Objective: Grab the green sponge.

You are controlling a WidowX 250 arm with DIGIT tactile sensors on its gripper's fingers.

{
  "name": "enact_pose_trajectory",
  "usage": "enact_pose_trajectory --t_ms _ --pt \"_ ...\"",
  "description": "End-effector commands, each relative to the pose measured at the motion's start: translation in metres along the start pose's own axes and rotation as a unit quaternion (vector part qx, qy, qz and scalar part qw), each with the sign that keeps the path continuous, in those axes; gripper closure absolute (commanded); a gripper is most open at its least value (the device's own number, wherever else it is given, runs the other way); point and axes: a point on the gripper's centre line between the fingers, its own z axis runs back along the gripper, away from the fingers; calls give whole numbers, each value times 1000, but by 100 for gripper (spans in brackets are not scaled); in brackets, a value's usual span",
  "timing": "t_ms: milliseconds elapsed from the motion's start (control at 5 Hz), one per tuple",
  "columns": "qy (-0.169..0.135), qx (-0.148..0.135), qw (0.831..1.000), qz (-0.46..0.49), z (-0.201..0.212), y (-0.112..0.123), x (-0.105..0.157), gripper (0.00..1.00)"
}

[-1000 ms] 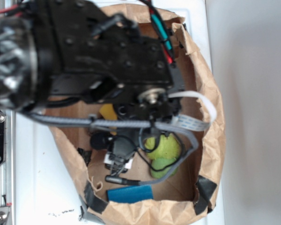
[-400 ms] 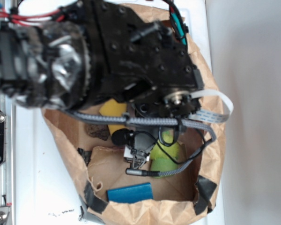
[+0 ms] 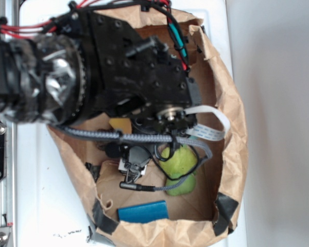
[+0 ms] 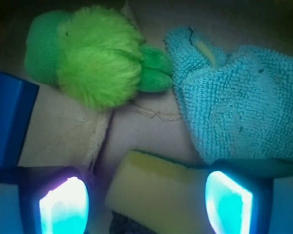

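Green plush toy: one; in the wrist view it lies at about 11 o'clock, a fuzzy lime part joined to smoother mid-green parts on either side. In the exterior view it sits on the floor of the bag at roughly 5 o'clock from the arm's wrist, partly crossed by cables.
Gripper [image 4: 146,200]: one; fingers spread wide apart, nothing between them but the yellow sponge's edge lying below; not touching the green plush toy, which lies well ahead at 11 o'clock.
Fingers [image 4: 63,204]: two, both glowing pale cyan at the bottom of the wrist view.
Yellow sponge [image 4: 156,192]: one, between the fingers at 6 o'clock, with a thin green strip along its upper edge.
Teal cloth [image 4: 234,105]: one, woven, at 2 o'clock, its left edge touching the green plush toy's right end.
Blue block [image 3: 143,211]: one, flat at 6 o'clock on the bag floor in the exterior view.
Paper bag [image 3: 232,144]: one, brown, rolled rim, black tape at the lower corners, holding all of the above.
Table [image 3: 46,206]: white, under the bag.
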Motion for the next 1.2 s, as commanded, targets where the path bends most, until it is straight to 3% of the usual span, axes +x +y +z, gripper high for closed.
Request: enact_pose_trajectory --t_ms 0,600,1000 --pt "-32 23 999 -24 18 5 9 0" --pt "-33 6 999 -27 16 3 9 0" --pt "-30 11 999 -42 18 5 9 0"
